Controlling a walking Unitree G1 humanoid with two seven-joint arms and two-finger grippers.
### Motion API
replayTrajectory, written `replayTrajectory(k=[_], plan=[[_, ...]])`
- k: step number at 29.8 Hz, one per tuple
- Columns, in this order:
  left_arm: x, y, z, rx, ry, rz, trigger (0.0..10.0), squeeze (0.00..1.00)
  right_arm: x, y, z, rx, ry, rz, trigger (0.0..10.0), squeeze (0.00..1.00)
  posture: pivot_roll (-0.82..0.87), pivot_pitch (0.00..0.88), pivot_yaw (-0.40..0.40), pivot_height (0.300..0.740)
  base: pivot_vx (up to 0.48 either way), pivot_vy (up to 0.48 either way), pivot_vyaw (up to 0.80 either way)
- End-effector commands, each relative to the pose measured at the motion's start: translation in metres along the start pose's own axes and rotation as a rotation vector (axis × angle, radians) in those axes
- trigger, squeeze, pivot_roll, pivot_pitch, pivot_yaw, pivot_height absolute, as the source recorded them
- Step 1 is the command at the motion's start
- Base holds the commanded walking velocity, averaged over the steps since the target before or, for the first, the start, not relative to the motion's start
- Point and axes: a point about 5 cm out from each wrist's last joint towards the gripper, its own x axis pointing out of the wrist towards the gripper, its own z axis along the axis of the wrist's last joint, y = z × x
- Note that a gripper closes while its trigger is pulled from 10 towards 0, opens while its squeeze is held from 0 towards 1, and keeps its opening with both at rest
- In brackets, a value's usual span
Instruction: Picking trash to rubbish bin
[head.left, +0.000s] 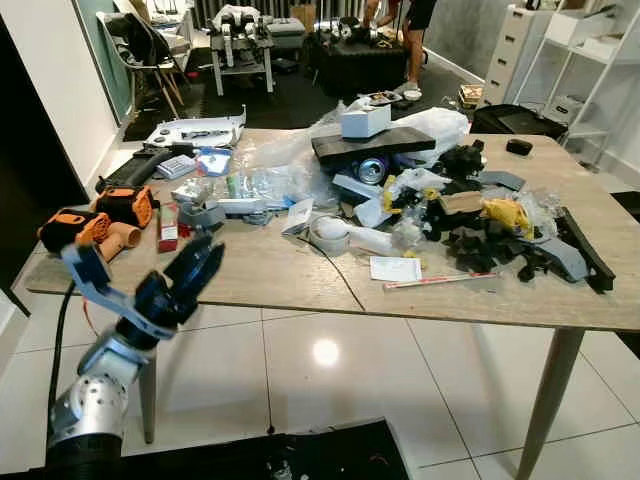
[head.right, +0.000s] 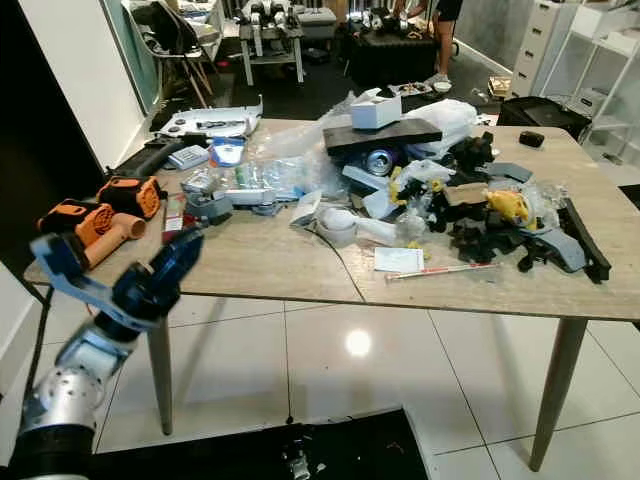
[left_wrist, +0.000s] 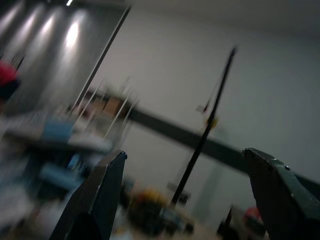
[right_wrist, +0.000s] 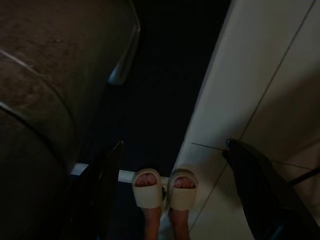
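1. Left gripper (head.left: 140, 272) is raised in front of the table's (head.left: 270, 275) near-left corner, just off the front edge. Fingers spread wide, nothing between them. The left wrist view is motion-blurred; both fingertips (left_wrist: 107, 175) show well apart.
2. Right gripper (right_wrist: 172, 192) hangs low, pointing at the tiled floor (right_wrist: 280, 100). Fingers spread wide, empty. A person's feet in pale slippers (right_wrist: 165, 192) stand on the floor between the fingertips in the right wrist view.
3. Trash: a big pile (head.left: 450, 215) covers the table's centre and right half, made up of black plastic parts, clear bags, a yellow piece, a crushed can (head.left: 372, 168), and a white box (head.left: 365, 121) on a dark slab (head.left: 385, 143).
4. A white tape roll (head.left: 328, 234) lies at mid-table. A paper slip (head.left: 396, 268) and a red-white straw (head.left: 440, 281) lie nearer the front edge.
5. Left edge: orange power tools (head.left: 100, 222) and a red pack (head.left: 168, 228). A white tray (head.left: 197, 129) sits at the far-left corner.
6. No gripper touches any trash.
7. Another person's legs (head.left: 415, 40) stand in the room beyond the table's far edge.
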Motion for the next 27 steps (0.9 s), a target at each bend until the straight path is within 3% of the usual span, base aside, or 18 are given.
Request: replayTrajectory(k=[1,4,5,8,9,12,19,27], plan=[[0.012,-0.008,0.02,0.008,-0.057,-0.051,10.0,0.0,0.0,0.004,-0.009,0.006,0.024,0.008,10.0,0.0,-0.16,0.167,0.036,0.74,0.0,0.0,0.0],[0.027,-0.008,0.02,0.045,-0.043,-0.019,10.0,0.0,0.0,0.004,-0.009,0.006,0.022,0.0,10.0,0.0,-0.16,0.167,0.036,0.74,0.0,0.0,0.0],[0.039,-0.001,0.009,0.141,0.023,0.078,10.0,0.0,0.0,0.003,-0.009,0.007,0.023,-0.005,10.0,0.0,-0.17,0.169,0.035,0.74,0.0,0.0,0.0],[0.046,0.006,0.0,0.214,0.068,0.163,10.0,0.0,0.0,0.003,-0.01,0.018,0.027,-0.011,10.0,0.0,-0.17,0.172,0.035,0.74,0.0,0.0,0.0],[0.051,0.012,-0.011,0.314,0.143,0.234,10.0,0.0,0.0,0.003,-0.011,0.023,0.03,-0.015,10.0,0.0,-0.17,0.172,0.035,0.74,0.0,0.0,0.0],[0.053,0.013,-0.019,0.364,0.188,0.259,10.0,0.0,0.0,0.003,-0.011,0.02,0.031,-0.015,10.0,0.0,-0.17,0.174,0.035,0.74,0.0,0.0,0.0],[0.055,0.018,-0.046,0.379,0.283,0.363,10.0,0.0,0.0,0.003,-0.012,0.023,0.035,-0.01,10.0,0.0,-0.18,0.177,0.037,0.74,0.0,-0.243,0.0],[0.055,0.018,-0.058,0.396,0.294,0.402,10.0,0.0,0.0,0.003,-0.012,0.035,0.032,-0.011,10.0,0.0,-0.18,0.176,0.037,0.74,0.0,-0.349,0.0]])
